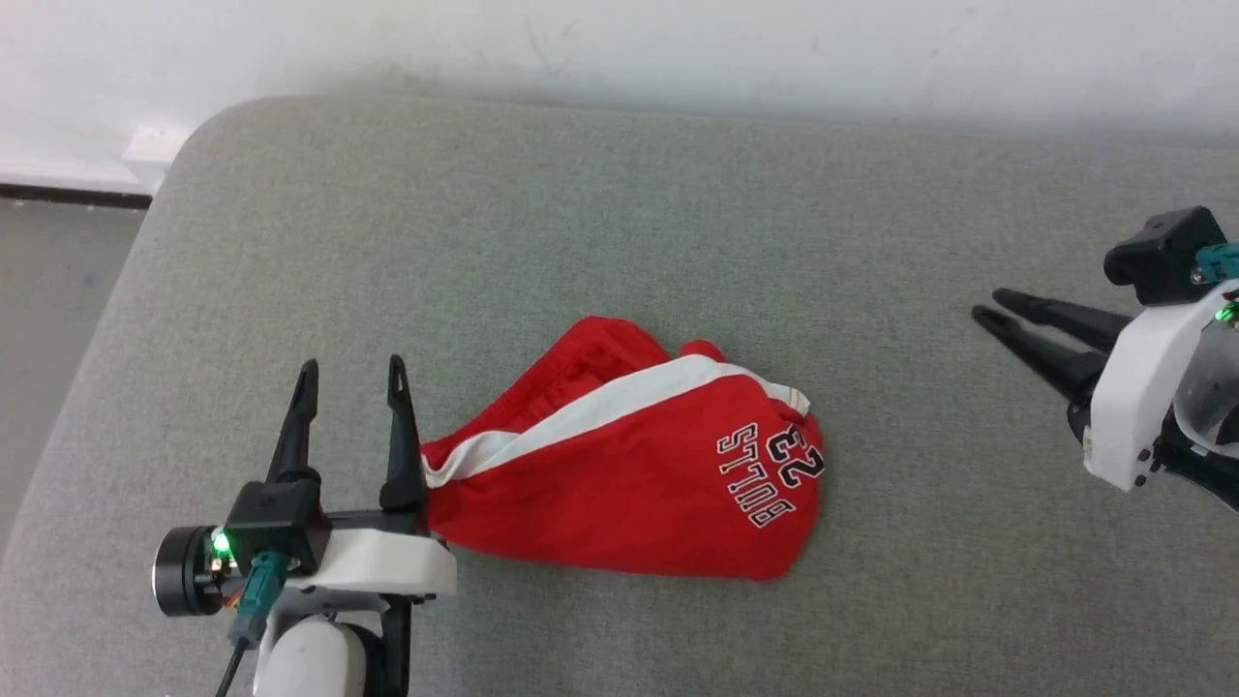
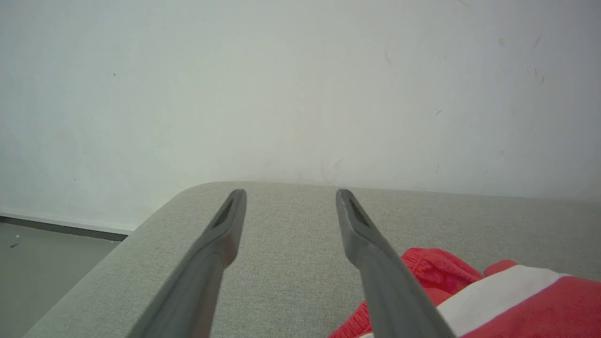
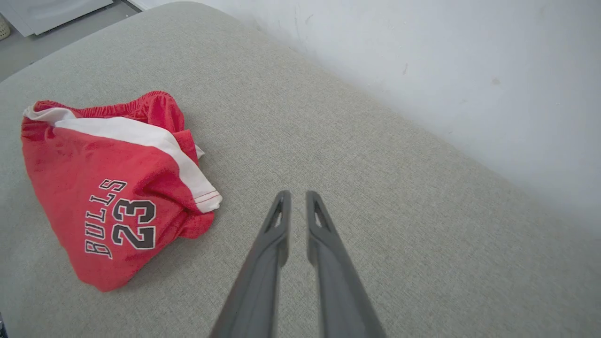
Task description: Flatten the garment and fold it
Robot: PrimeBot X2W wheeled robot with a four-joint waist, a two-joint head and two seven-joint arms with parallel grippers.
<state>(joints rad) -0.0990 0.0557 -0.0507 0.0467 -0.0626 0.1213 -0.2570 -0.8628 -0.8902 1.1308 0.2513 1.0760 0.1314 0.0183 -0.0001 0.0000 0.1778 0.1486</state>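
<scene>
The garment [image 1: 619, 474], red shorts with a white side stripe and "BULLS 23" lettering, lies crumpled and folded over itself on the grey padded surface [image 1: 678, 223]. My left gripper [image 1: 353, 368] stands open just left of its waistband end, its right finger [image 1: 399, 436] at the cloth's edge, with nothing between the fingers. The left wrist view has this gripper [image 2: 291, 193] over bare padding, with the shorts [image 2: 516, 300] at the lower right. My right gripper [image 1: 987, 303] hovers far to the right, fingers nearly together and empty. Its wrist view has it [image 3: 296, 193] well apart from the shorts [image 3: 108, 188].
The padded surface has a rounded corner at the far left [image 1: 208, 131] and drops to grey floor [image 1: 48, 290] on that side. A white wall [image 1: 678, 39] runs along its far edge. Bare padding lies between the shorts and the right gripper.
</scene>
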